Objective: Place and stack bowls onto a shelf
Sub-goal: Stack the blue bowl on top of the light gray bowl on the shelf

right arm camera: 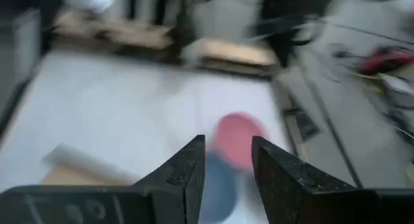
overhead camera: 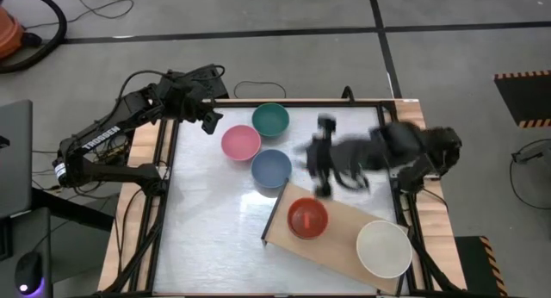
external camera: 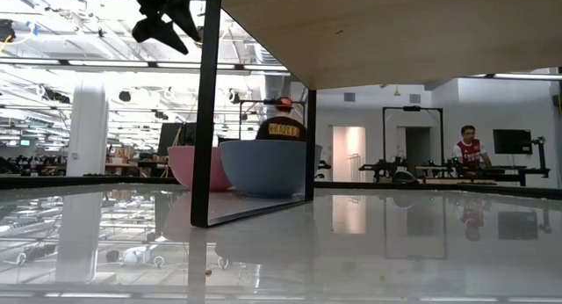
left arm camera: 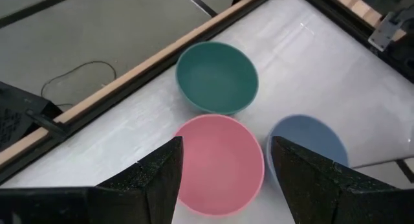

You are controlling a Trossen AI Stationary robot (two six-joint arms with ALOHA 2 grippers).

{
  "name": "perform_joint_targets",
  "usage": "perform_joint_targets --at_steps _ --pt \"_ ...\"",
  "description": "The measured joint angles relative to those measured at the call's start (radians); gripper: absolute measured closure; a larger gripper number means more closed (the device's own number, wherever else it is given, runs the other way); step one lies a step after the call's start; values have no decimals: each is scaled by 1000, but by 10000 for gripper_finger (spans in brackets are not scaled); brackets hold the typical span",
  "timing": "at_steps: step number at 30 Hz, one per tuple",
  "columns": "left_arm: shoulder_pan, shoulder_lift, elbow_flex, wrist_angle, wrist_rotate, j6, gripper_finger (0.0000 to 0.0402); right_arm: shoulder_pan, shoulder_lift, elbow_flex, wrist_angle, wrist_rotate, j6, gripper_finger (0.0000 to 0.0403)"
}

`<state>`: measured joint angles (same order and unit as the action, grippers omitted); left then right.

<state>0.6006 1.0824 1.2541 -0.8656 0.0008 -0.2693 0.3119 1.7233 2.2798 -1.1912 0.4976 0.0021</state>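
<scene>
Pink bowl (overhead camera: 240,143), teal bowl (overhead camera: 270,120) and blue-grey bowl (overhead camera: 271,167) stand upright and close together on the tabletop. On the shelf (overhead camera: 344,242), the red bowl (overhead camera: 307,218) sits near the dark-edged end and the white bowl (overhead camera: 383,248) at the other end. Cyan, magenta and lime bowls are out of view. My left gripper (overhead camera: 209,124) hovers part open over the back left of the table, to the left of the pink bowl (left arm camera: 220,162). My right gripper (overhead camera: 320,179), blurred, is part open and empty (right arm camera: 228,143) over the table between the blue-grey bowl and the shelf.
The shelf is raised: the low view shows its underside (external camera: 395,32) and a dark leg (external camera: 206,111) on the tabletop, with the pink bowl (external camera: 189,168) and blue-grey bowl (external camera: 263,168) behind. Bare tabletop (overhead camera: 207,229) lies to the near left. People show in the room beyond.
</scene>
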Motion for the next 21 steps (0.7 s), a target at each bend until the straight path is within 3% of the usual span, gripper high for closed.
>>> perform_joint_targets --at_steps 5,10,16,21 --pt "0 0 0 -33 0 -2 182 -238 37 0 109 -94 -35 242" --pt "0 0 0 -59 0 -2 182 -407 166 0 156 -314 -43 211" --pt "0 0 0 -84 -10 -3 182 -420 378 -2 139 -387 -94 167" --pt "0 0 0 -121 -11 3 182 -399 503 -2 120 -395 -167 160"
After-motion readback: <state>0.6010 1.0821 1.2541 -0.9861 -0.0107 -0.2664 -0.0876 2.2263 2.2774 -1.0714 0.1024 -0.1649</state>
